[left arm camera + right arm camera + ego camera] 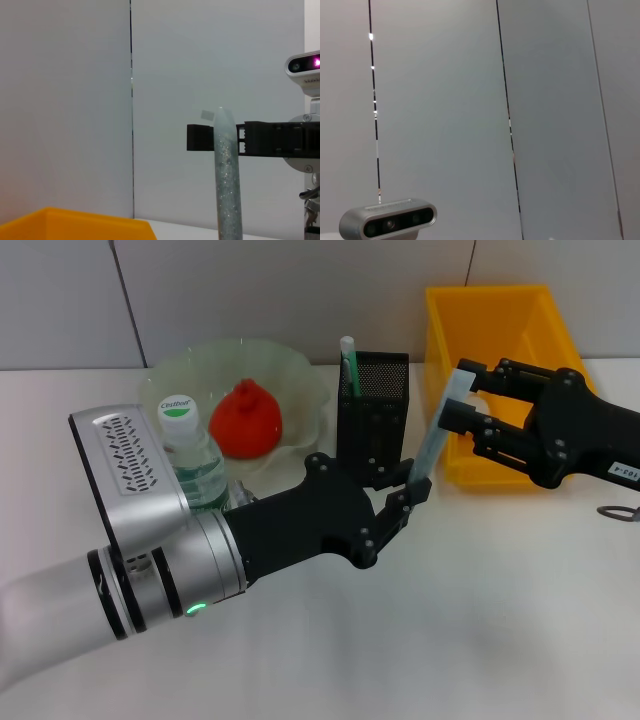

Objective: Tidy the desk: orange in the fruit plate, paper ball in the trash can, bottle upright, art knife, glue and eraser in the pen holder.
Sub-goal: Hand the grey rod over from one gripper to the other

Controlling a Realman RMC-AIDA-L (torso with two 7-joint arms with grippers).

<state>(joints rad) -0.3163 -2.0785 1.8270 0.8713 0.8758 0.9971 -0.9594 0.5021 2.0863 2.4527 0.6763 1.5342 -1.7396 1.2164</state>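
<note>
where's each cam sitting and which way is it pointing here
Head view: on the robot's head, looking forward and down at the desk; shows both arms, left pincer and right pincer on the glue tube.
Left wrist view: on the left wrist, facing the wall; shows the right pincer at the glue tube.
Right wrist view: on the right wrist, facing the wall; no fingers visible.
Shared: head and left wrist both show the orange bin.

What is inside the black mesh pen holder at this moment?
One green-and-white stick-shaped item stands up out of the black mesh pen holder at its back left corner. The mesh walls and the left gripper hide anything lower inside.
</note>
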